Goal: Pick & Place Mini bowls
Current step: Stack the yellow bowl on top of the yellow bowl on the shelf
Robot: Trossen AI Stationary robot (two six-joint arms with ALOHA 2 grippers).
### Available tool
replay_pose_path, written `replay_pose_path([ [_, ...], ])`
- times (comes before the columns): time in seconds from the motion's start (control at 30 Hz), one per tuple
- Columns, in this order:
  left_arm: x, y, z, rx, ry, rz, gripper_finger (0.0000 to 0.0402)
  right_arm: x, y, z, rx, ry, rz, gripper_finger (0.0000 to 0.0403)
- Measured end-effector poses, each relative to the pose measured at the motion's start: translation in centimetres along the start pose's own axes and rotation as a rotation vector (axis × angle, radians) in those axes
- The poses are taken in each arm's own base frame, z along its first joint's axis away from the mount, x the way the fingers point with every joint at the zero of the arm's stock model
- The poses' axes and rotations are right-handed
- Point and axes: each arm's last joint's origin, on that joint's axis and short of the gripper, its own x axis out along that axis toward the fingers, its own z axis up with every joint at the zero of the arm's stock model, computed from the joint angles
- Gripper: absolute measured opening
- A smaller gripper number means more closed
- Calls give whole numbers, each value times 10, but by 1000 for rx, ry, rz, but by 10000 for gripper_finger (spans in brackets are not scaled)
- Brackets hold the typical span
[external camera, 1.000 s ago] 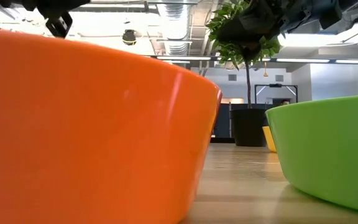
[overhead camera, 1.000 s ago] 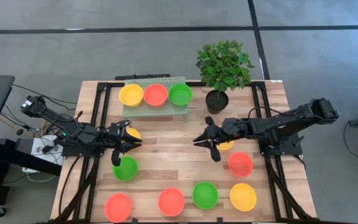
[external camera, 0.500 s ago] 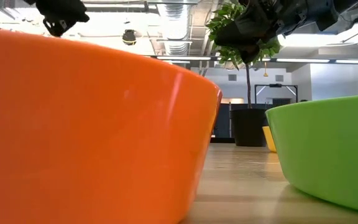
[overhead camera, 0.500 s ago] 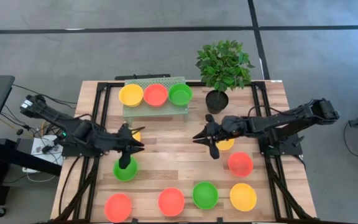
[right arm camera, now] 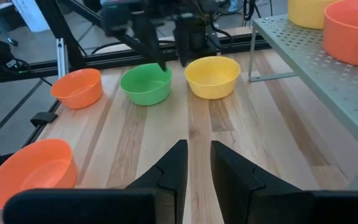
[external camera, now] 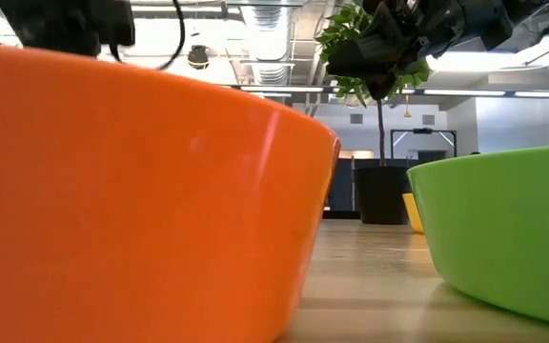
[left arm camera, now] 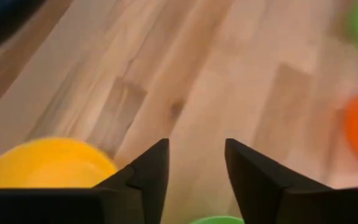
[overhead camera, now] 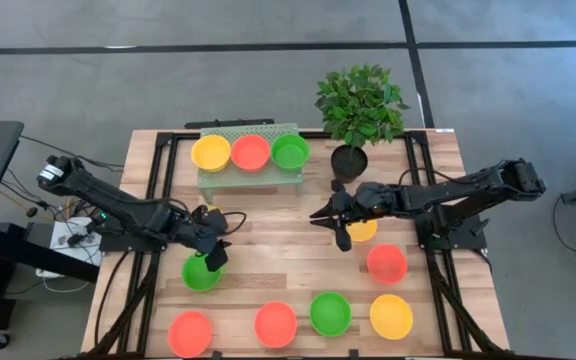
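Compared with half a second ago, the left gripper (overhead camera: 214, 252) has moved lower and now sits at the upper right rim of the green bowl (overhead camera: 199, 273) near the left edge of the tabletop (overhead camera: 278, 260); its fingers (left arm camera: 146, 177) are spread, with a strip of wood grain showing between them. The right gripper (overhead camera: 340, 232) has shifted slightly toward the back and hangs beside a yellow bowl (overhead camera: 362, 230) in the right half of the tabletop, its fingers (right arm camera: 170, 169) also apart and holding nothing.

Along the front edge stands a row of glossy, round, shallow plastic bowls: a red bowl (overhead camera: 190, 333) at the left, another red bowl (overhead camera: 276, 324), a second green bowl (overhead camera: 330, 313) and a second yellow bowl (overhead camera: 391, 316) at the right. A little farther back a third red bowl (overhead camera: 387, 264) lies near the right edge. Beside the left gripper a third yellow bowl (overhead camera: 214, 213) is partly hidden by the arm.

The tabletop is made of pale wooden planks with a visible grain, framed by black rails. At the back edge a pale green perforated rack (overhead camera: 249, 172) carries a yellow (overhead camera: 210, 153), a red (overhead camera: 250, 152) and a green (overhead camera: 290, 151) bowl in a line. To the right of it stands a black plant pot (overhead camera: 349, 162) with leafy green foliage.
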Motion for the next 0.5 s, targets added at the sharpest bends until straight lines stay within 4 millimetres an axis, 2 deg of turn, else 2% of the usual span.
replay_pose_path([
  [0.13,19,12,-8,-80,84,51,184,0,0,0,0,0,0,65],
  [0.27,32,21,-16,-131,135,105,183,0,0,0,0,0,0,65],
  [0.5,39,26,-24,-127,166,136,166,0,0,0,0,1,0,65],
])
